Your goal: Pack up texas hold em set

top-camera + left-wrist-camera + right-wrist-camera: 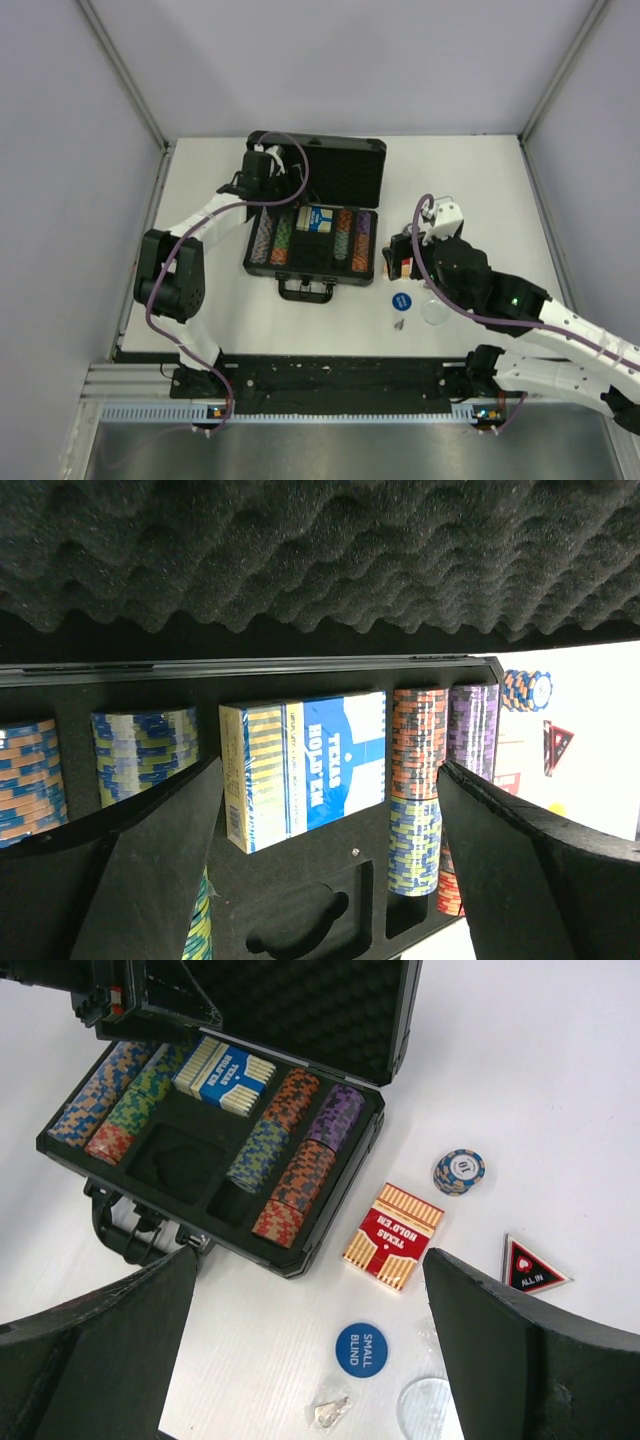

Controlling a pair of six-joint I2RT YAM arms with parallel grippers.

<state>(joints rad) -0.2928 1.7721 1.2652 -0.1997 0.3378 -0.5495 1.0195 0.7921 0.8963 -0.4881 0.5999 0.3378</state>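
- Case [315,255] centre of the top view, lid [335,172] up; not closed yet.
- Done: chip rows [290,1150] seated either side; blue box [305,765] in the upper middle slot.
- Middle recess [178,1160] below the blue box is bare; likely meant for the red box.
- Left out, on the table [480,180] right of the case: red box [393,1235], chip stack [459,1171], triangle [532,1266], blue button [360,1349], clear disc [428,1407].
- Left gripper [330,810] over the blue box, jaws wide, gripping nothing.
- Right gripper [310,1360] above the loose pieces, jaws wide, empty.
- Judgement: roughly half packed; loose pieces, then the lid, remain.
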